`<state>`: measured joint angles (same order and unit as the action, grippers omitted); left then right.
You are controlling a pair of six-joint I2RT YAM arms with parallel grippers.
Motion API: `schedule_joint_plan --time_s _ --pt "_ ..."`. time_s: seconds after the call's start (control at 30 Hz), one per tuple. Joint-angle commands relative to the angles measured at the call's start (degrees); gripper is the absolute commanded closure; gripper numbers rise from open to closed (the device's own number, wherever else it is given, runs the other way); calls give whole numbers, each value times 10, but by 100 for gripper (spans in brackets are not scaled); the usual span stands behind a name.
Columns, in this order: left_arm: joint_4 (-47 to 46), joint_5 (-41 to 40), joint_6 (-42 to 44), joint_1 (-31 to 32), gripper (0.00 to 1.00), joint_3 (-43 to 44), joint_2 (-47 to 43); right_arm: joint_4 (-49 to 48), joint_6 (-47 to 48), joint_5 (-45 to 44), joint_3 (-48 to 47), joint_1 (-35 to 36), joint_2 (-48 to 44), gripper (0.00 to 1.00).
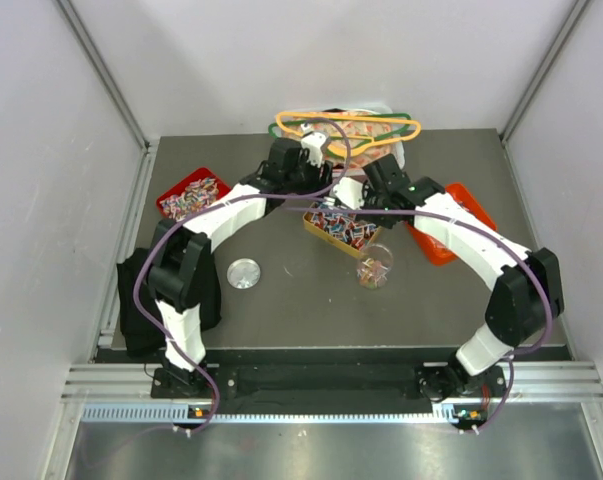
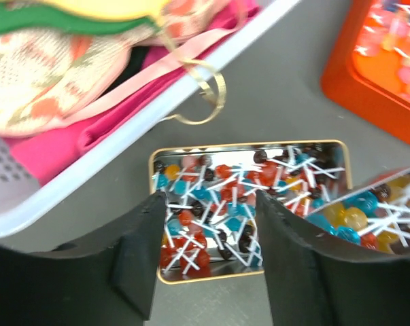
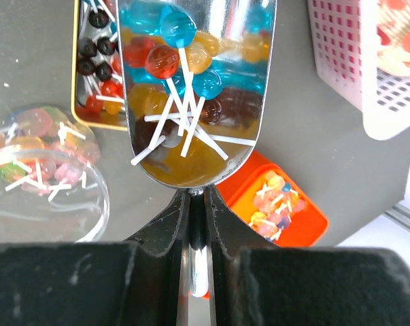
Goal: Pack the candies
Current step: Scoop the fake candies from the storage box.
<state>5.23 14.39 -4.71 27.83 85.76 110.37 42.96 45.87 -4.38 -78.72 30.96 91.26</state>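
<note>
The candies [image 2: 218, 204] are small lollipops on white sticks, heaped in a gold-rimmed tin [image 2: 252, 146] at the table's middle [image 1: 341, 228]. My left gripper [image 2: 211, 204] hovers well above the tin's far end, open, with nothing between its fingers. My right gripper [image 3: 198, 204] is shut on the thin handle of a metal scoop [image 3: 194, 88] that holds blue, red and yellow candies. The scoop [image 2: 368, 214] hangs over the tin's right end. A clear jar [image 3: 41, 170] with a few candies stands beside the tin [image 1: 374, 265].
A white basket [image 1: 401, 150] of clothes with coloured hangers sits at the back. An orange tray [image 1: 451, 225] with candies lies right, a red tray [image 1: 191, 193] with candies lies left. A round metal lid [image 1: 244, 273] rests near the front, and a black object [image 1: 131, 300] sits at the left edge.
</note>
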Motion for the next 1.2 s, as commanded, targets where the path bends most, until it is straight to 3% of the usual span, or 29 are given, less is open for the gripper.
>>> schedule_joint_plan --time_s 0.0,0.23,0.47,0.77,1.0,1.17 --pt "77 24 24 -167 36 -31 3 150 21 -28 -32 -130 -346 100" --pt "108 39 36 -185 22 -38 -20 229 33 -37 4 -131 -424 100" --pt "107 66 14 -211 15 -38 -27 266 5 -53 43 -131 -482 100" --pt "82 161 1 -214 14 -36 -42 232 -24 -48 95 -131 -488 100" --pt "65 115 -21 -215 13 -47 -47 223 -23 -40 88 -131 -474 100" --pt "38 138 -36 -216 13 -50 -43 221 -20 -39 89 -132 -469 100"
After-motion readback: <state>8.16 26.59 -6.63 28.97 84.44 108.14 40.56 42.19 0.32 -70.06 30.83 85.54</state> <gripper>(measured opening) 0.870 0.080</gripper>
